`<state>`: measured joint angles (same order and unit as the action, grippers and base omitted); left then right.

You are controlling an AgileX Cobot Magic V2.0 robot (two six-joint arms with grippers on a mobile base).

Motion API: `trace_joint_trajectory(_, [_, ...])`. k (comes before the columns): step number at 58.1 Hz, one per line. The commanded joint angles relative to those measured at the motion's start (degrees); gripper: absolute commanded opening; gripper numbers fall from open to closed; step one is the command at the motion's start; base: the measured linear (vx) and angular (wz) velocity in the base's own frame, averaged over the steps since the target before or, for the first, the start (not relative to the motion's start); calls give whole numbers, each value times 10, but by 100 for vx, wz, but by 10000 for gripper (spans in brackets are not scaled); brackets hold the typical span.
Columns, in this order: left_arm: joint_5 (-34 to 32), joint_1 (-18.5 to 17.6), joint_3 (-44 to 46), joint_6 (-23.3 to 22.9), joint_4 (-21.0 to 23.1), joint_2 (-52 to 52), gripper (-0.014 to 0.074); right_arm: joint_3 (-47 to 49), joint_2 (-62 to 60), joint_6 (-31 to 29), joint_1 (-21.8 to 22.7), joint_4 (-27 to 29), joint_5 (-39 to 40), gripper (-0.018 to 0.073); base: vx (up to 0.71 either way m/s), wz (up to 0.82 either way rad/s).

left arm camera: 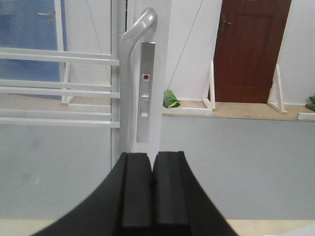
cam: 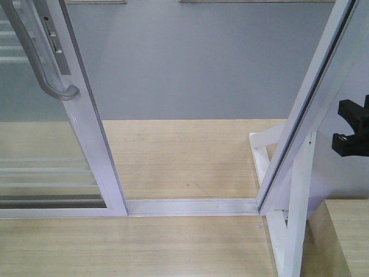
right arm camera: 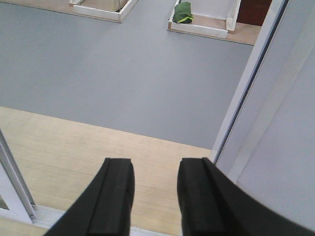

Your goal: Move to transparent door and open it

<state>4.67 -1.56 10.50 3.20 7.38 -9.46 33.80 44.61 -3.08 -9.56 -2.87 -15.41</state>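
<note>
The transparent door (cam: pixel 86 115) stands at the left of the front view, a glass panel with thin white bars in a white frame. Its curved grey handle (cam: pixel 36 63) is at the top left. A doorway gap lies between the door's edge and the white post (cam: pixel 305 104) on the right. In the left wrist view the handle (left arm camera: pixel 129 73) and its lock plate (left arm camera: pixel 146 93) rise straight ahead of my left gripper (left arm camera: pixel 152 160), which is shut with nothing between its pads and is apart from the handle. My right gripper (right arm camera: pixel 155 169) is open and empty over the wooden floor; it also shows at the right edge (cam: pixel 341 128).
A white floor track (cam: pixel 190 206) crosses the doorway. A white brace frame (cam: pixel 297 219) props the right post, with a wooden platform (cam: pixel 351 231) beside it. Grey floor (right arm camera: pixel 123 73) lies beyond. Farther off are a green object (right arm camera: pixel 183 12) and a red-brown door (left arm camera: pixel 251 49).
</note>
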Motion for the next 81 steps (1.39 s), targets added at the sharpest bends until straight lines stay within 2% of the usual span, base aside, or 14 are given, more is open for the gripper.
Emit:
trace_joint_trajectory(1, [-97, -2, -35, 27, -17, 33, -6, 16, -3, -3, 2, -4, 43, 307, 0, 0])
trace_joint_trajectory(5, [-113, -2, -72, 27, -40, 65, -6, 16, -3, -3, 2, -4, 43, 307, 0, 0])
trace_joint_trajectory(14, [-129, -2, -139, 22, -43, 110, -6, 16, -3, -3, 2, -4, 43, 307, 0, 0])
trace_joint_trajectory(18, [-102, -2, -138, 22, -43, 108, -6, 16, -3, -3, 2, -4, 42, 307, 0, 0])
trace_joint_trajectory(28, [-97, -2, -138, 22, -31, 108, -6, 16, -3, -3, 2, -4, 41, 307, 0, 0])
trace_joint_trajectory(72, [-97, -2, -138, 22, -33, 108, -6, 16, -12, -4, 3, -10, 41, 305, 0, 0])
trace_joint_trajectory(81, [-97, -2, -138, 22, -33, 108, -6, 6, -62, -4, 4, -44, 38, 226, 0, 0])
